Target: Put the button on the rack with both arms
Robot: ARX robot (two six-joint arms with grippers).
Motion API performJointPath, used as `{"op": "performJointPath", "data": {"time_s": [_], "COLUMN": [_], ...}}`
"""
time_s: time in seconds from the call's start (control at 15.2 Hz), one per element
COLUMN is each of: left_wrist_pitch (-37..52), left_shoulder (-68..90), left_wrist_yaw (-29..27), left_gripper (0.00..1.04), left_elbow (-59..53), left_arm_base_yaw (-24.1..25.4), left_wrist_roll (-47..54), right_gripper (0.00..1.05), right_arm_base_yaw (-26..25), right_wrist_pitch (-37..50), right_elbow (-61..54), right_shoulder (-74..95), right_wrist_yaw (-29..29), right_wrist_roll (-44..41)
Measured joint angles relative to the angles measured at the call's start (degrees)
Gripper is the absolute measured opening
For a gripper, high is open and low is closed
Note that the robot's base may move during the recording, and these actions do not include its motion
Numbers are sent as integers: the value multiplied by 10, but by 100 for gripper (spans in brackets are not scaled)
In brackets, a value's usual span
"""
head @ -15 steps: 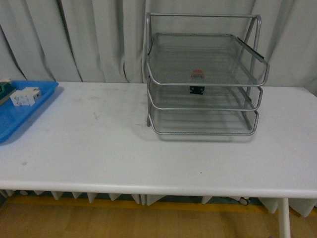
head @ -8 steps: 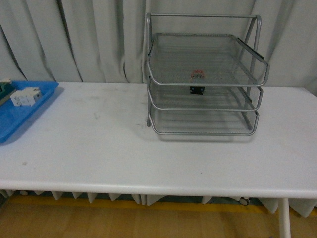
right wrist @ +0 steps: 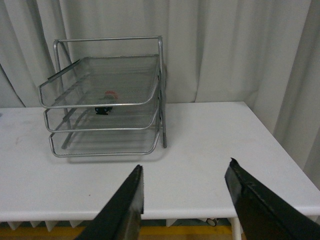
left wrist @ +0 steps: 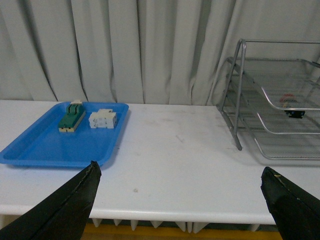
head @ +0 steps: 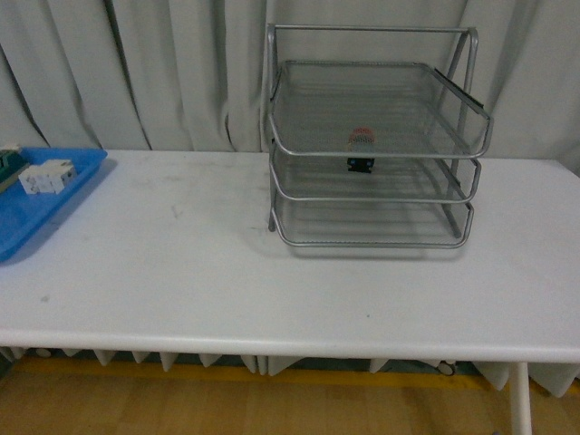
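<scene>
Button: the button [head: 362,149] sits inside the rack [head: 372,136]. Its red cap shows through the mesh and its dark body is just under the top tier's front rim, so I think it rests on the middle tier, near the front. It looks upright.

Rack: it stands on the tabletop [head: 181,263], toward the back and a bit to the right, near the curtain.

Left fingers: the left gripper [left wrist: 180,200] is spread wide and holds nothing. It hangs above the near edge of the tabletop, well apart from the rack.

Right fingers: the right gripper [right wrist: 185,205] is open too, with nothing between its fingers. It is also well back from the rack.

Tray: the blue tray [head: 36,204] lies at the far left with a white block [head: 47,176] and a green block [left wrist: 70,116] on it.

Step now: the button looks placed — the job seems done or nearly done, and both arms look pulled back.

Doing it well: keep both arms clear of the rack's wire rims so nothing bumps it. Stay open and low, away from the tray. If the button must be fixed, go in from the front of the tier, slowly, since the gap is thin.

Change from before: I see none — in the front view the button, rack and tray lie just where they were a second ago, and no arm shows there.
</scene>
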Motion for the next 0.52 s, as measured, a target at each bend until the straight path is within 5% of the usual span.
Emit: {"op": "performJointPath", "data": {"time_s": [0.26,0.52], "left_wrist_pitch": [0,0], "left_shoulder": [0,0], "left_wrist_yaw": [0,0], "left_gripper": [98,98], "left_elbow": [0,0], "left_arm_base_yaw": [0,0], "left_wrist_roll": [0,0], "right_gripper": [97,98], "right_arm_base_yaw": [0,0], "right_wrist_pitch": [0,0], "right_elbow": [0,0], "right_shoulder": [0,0], "right_wrist_yaw": [0,0], "right_wrist_roll": [0,0]}}
